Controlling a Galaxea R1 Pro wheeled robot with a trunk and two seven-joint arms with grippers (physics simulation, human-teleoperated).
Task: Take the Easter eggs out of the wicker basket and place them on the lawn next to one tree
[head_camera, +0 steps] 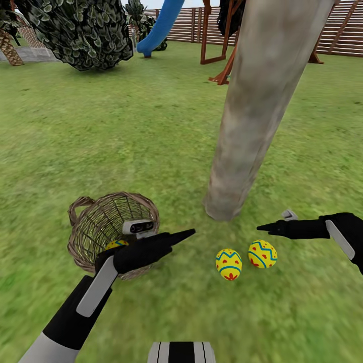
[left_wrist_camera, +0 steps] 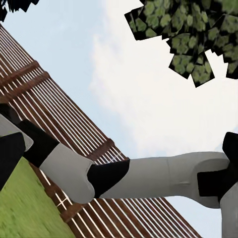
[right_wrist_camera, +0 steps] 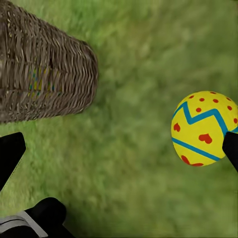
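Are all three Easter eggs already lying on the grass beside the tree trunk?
No, two eggs lie there; the third remains in the basket.

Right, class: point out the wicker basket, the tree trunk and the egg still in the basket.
Basket point(head_camera: 96, 222): head view, on the far inner wall of the weave.
Trunk point(head_camera: 252, 121): head view, midway up the grey-brown bark.
Egg in basket point(head_camera: 116, 244): head view, on its yellow top beside the left arm.

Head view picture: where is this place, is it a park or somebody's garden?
It looks like a fenced garden or back yard. A mown green lawn spreads around a thick tree; a brown slatted wooden fence closes it off, and a blue slide hangs from a wooden play tower.
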